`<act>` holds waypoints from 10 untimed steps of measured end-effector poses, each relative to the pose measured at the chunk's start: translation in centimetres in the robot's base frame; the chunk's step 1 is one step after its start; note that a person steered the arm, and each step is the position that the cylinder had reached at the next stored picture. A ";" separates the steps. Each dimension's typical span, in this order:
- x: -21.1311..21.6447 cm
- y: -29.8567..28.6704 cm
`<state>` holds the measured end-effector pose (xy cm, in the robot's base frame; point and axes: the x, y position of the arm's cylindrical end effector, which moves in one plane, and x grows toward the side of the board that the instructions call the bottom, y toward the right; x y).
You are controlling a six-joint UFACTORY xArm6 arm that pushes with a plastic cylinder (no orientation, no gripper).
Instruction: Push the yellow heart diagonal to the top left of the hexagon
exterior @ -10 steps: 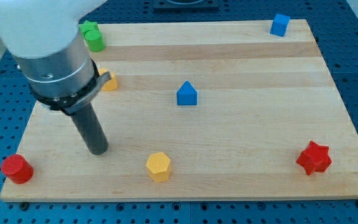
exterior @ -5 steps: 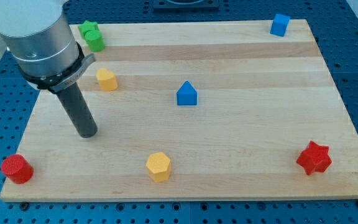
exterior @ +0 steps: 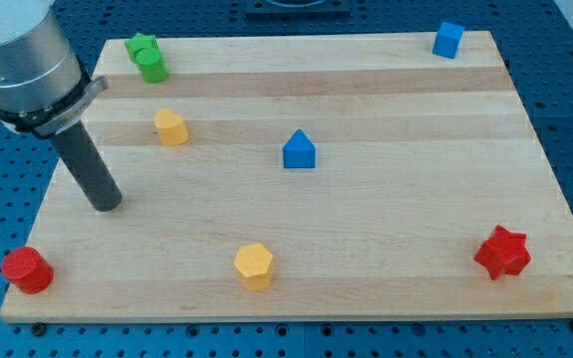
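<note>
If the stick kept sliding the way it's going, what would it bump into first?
Probably nothing: my tip has been sliding toward the view's upper left, and that way looks free to the board's edge. The yellow heart sits off to its upper right.

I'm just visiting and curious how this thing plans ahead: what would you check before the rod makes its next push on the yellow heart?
1. Yellow heart in plain sight: ok.
2. Yellow hexagon visible as the reference: ok.
3. My tip apart from every block: ok, it sits toward the view's left, below and left of the heart.
4. Heart already at the hexagon's top left: roughly, though far off; closeness needed cannot tell.
5. Path between heart and hexagon free of blocks: ok; the blue block lies to the right.
6. Tip placed behind the heart for a push: not ok.
</note>
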<state>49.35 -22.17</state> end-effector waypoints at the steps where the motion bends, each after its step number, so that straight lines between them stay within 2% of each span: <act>1: -1.7 0.0; 4: -9.8 -1.8; 6: -13.9 -0.6; 8: -14.0 3.0; 10: -12.0 3.2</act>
<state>37.31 -18.93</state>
